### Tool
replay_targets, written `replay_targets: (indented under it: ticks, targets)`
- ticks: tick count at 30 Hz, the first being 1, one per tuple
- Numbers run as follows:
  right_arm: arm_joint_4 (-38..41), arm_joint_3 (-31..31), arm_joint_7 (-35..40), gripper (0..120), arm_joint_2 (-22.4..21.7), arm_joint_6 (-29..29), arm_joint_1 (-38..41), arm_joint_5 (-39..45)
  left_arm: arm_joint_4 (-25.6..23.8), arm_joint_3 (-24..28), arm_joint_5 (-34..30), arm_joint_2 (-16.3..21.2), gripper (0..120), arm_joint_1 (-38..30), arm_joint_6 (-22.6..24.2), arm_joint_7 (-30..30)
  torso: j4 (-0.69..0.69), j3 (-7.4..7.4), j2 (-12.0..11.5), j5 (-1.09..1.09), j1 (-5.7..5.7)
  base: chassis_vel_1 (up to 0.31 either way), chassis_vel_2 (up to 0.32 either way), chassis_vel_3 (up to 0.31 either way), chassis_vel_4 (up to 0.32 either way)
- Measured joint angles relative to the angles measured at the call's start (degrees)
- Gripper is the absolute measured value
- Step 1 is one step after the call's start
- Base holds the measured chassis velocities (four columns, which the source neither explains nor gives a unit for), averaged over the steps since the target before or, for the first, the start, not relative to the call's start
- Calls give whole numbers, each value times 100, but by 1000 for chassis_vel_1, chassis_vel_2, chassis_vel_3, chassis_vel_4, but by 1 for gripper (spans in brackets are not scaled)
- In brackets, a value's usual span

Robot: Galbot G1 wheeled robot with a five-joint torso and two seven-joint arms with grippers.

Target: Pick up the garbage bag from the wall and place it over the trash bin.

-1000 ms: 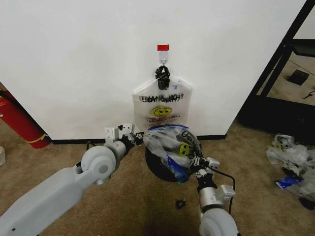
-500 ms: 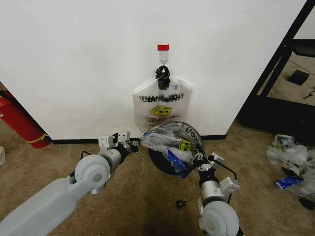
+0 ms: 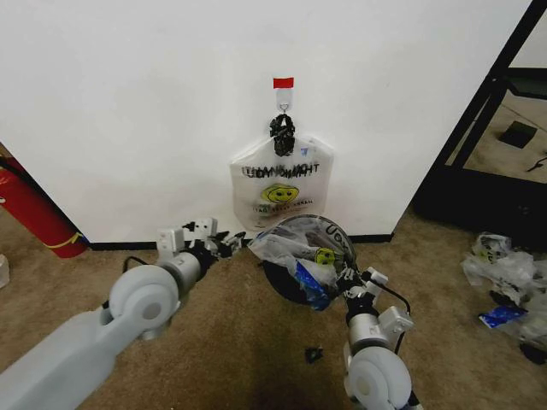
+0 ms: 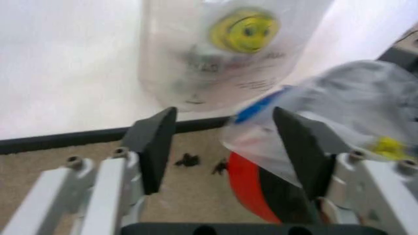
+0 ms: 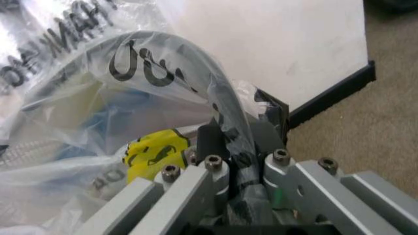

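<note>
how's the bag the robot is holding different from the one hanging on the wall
The garbage bag is clear with a blue patch, crumpled over the trash bin and pinched by the right gripper. The white bag is see-through too, hangs flat from the hook, and no gripper touches it. Both carry black lettering and a yellow smiley.

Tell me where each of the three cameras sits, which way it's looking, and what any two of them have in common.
Head view: high on the robot, looking down at the wall, trash bin and both arms.
Left wrist view: behind the open left pincer, facing the wall and smiley bag.
Right wrist view: behind the right pincer, shut on the garbage bag.
Shared: both wrist views show the garbage bag and the wall's baseboard.
</note>
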Motion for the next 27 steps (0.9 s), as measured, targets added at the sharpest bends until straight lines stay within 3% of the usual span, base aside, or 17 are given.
replay_targets:
  ticks: [3, 9, 27]
  targets:
    - [-42, -6, 37, 1, 56, 30, 31, -79, -269, 75, 33, -119, 74, 141, -29, -112, 0, 0, 0, -2, 0, 0, 0, 0, 0]
    - [-109, -44, 68, 1, 138, 92, 22, -460, -569, 810, -29, -491, 98, 125, -40, -266, -2, 0, 0, -1, 0, 0, 0, 0, 0]
    - [-68, -55, 56, 1, 190, 74, -80, -707, -152, 1442, -331, -877, 94, -211, -13, -237, -1, 0, 0, -1, 0, 0, 0, 0, 0]
